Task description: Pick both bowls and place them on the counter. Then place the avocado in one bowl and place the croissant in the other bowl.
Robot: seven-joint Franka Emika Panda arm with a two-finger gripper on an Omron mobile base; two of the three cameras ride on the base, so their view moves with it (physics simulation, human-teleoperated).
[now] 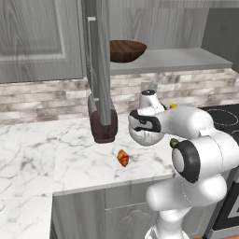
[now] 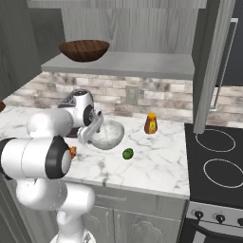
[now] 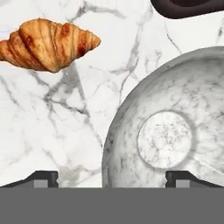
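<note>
The gripper (image 3: 112, 177) is hanging low over the white marble counter (image 1: 42, 149), and its two dark finger tips (image 3: 41, 178) are standing wide apart, with nothing between them. In the hand view the near rim of the pale marbled bowl (image 3: 168, 131) is lying between the two tips, but they are not pinching it; the bowl is sitting upright on the counter with nothing inside it.

In the right base view this pale bowl (image 2: 108, 134) is resting on the counter just beside the hand, and the avocado (image 2: 127, 153) is lying on the marble near it, to the right and a little nearer to the counter's front edge. An upright orange bottle (image 2: 151, 123) is standing farther back, near the brick wall.

The croissant (image 1: 123, 158) is lying on the counter to the left of the bowl, not touching it. In the hand view the croissant (image 3: 48, 43) is showing at the upper left, apart from the bowl.

The dark wooden bowl (image 2: 84, 50) is sitting on the grey shelf (image 2: 142, 64) above the counter. A dark brown appliance (image 1: 102, 123) is standing on the counter behind the croissant.
</note>
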